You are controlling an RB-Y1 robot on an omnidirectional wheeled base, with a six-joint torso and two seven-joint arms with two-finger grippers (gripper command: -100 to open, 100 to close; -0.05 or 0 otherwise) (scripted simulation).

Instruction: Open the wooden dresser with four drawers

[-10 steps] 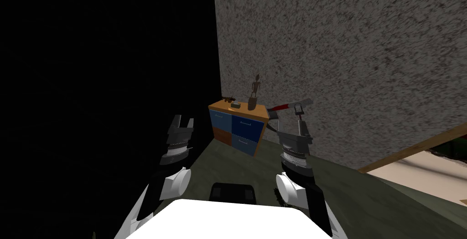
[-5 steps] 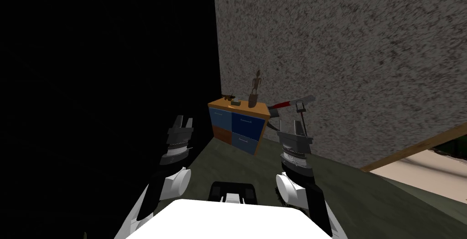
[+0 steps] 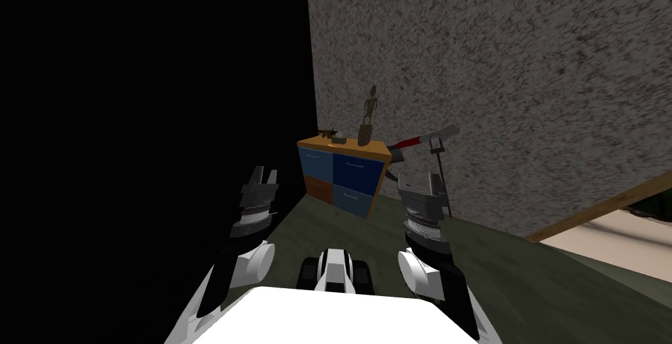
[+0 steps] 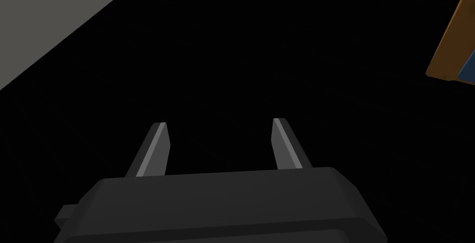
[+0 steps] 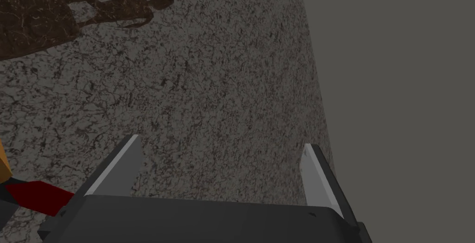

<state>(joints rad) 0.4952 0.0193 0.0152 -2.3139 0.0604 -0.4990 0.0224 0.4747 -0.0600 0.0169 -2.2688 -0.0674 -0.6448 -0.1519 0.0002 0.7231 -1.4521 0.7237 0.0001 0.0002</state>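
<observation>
Head view. The dresser (image 3: 341, 174) is standing on the dark floor (image 3: 512, 274) against a speckled grey wall (image 3: 492, 64), at the wall's end beside a black area (image 3: 151, 97). Its frame is showing orange-brown wood; three drawer fronts are blue and the lower left one is brown, and all four are sitting flush. A thin dark figurine (image 3: 367, 120) is standing upright on its top, near the right edge, with two small items (image 3: 339, 140) lying further left. A red tool (image 3: 420, 140) is leaning on the wall just beside the dresser's right side.

The left gripper (image 3: 264, 174) is hanging well short of the dresser, to its left and in front of the black area. Its fingers are standing apart with nothing between them. The right gripper (image 3: 423, 186) is hanging to the dresser's right, below the red tool, and is touching neither. Its fingers are spread wide and are holding nothing. In the right wrist view, the fingers are pointing at the speckled wall.
</observation>
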